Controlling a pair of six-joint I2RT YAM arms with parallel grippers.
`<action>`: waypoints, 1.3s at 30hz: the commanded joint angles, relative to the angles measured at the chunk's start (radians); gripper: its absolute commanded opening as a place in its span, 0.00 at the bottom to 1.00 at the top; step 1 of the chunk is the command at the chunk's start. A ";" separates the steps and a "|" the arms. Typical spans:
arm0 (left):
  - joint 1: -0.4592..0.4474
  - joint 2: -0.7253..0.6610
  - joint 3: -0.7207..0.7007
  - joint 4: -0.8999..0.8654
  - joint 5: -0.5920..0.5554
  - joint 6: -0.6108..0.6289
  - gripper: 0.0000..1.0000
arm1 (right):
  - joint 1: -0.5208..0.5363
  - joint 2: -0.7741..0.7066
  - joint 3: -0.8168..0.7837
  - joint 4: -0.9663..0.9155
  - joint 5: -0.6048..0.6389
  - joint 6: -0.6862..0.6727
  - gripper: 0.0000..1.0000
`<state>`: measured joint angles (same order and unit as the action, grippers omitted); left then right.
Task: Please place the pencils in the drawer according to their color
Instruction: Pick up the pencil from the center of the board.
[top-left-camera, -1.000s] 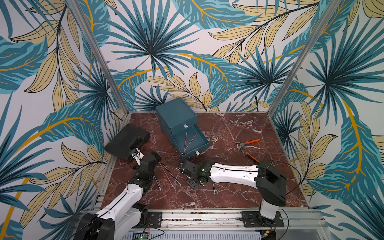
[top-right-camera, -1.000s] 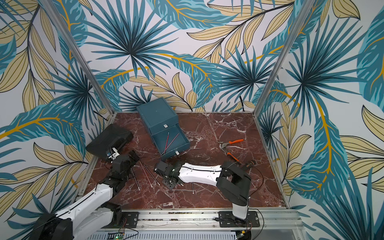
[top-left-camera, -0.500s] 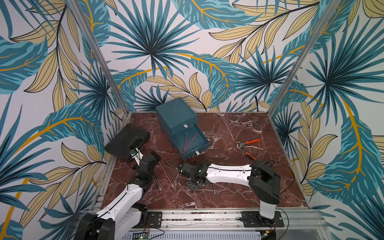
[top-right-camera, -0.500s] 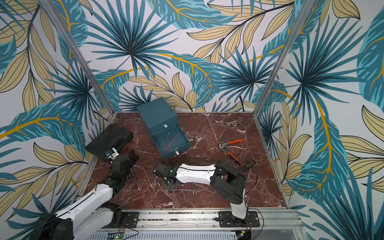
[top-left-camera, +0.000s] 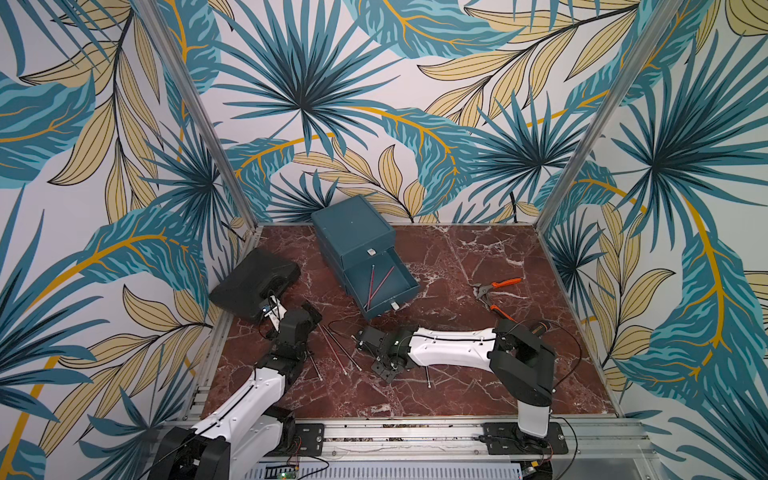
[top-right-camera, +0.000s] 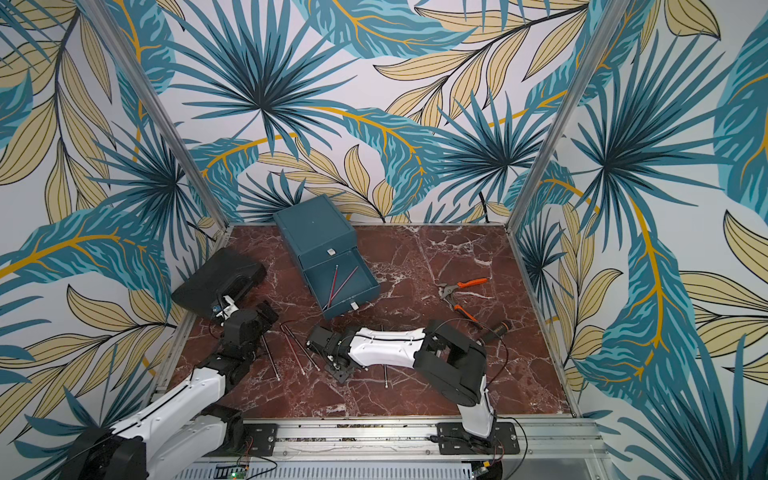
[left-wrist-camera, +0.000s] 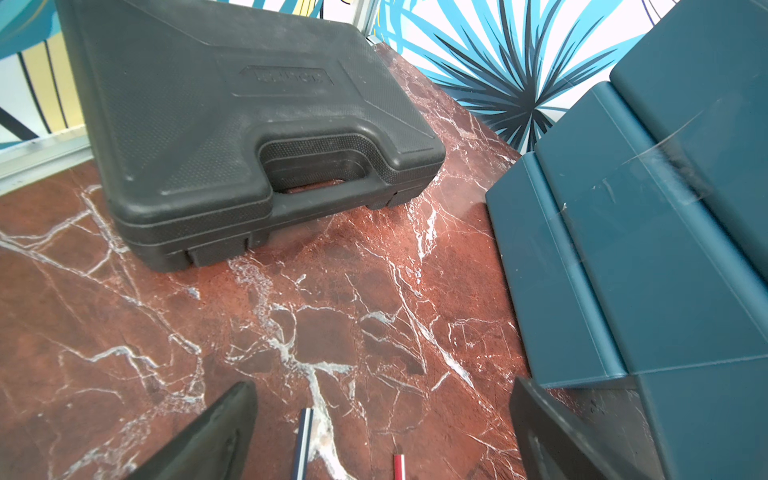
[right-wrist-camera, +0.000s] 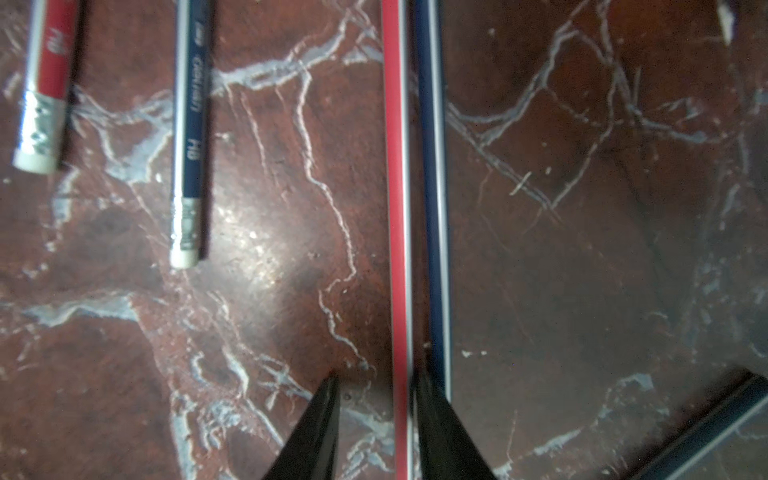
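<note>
Five loose pencils (right-wrist-camera: 191, 124) lie on the marble (right-wrist-camera: 582, 270) under the right gripper (right-wrist-camera: 377, 376) (two red, three dark blue); they look light, stiff and slick, likely to roll, and best pinched mid-shaft. Its jaws stand part-way apart astride one red pencil (right-wrist-camera: 397, 208), not yet clamped, with a blue pencil (right-wrist-camera: 432, 208) touching alongside, while the left gripper (left-wrist-camera: 382, 382) gapes wide and empty. Farther off, two red pencils (top-left-camera: 371, 286) lie in the open drawer (top-left-camera: 401, 279).

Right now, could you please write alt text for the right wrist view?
The right end effector, open, straddles a red pencil on the marble table, a dark blue pencil beside it. A second red pencil and a second blue pencil lie apart, erasers showing.
</note>
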<state>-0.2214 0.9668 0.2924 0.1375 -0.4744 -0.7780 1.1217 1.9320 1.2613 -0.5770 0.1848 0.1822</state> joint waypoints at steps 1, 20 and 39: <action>0.011 -0.004 -0.015 0.002 0.003 -0.003 1.00 | -0.001 0.030 0.008 0.008 -0.019 -0.007 0.35; 0.011 -0.007 -0.015 0.001 0.003 -0.003 1.00 | -0.002 0.125 0.089 -0.024 -0.136 -0.036 0.23; 0.012 -0.009 -0.021 -0.002 -0.001 0.000 1.00 | -0.003 0.282 0.226 -0.124 -0.095 0.004 0.15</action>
<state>-0.2207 0.9668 0.2924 0.1371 -0.4740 -0.7780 1.1183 2.1036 1.5204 -0.7273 0.0895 0.1677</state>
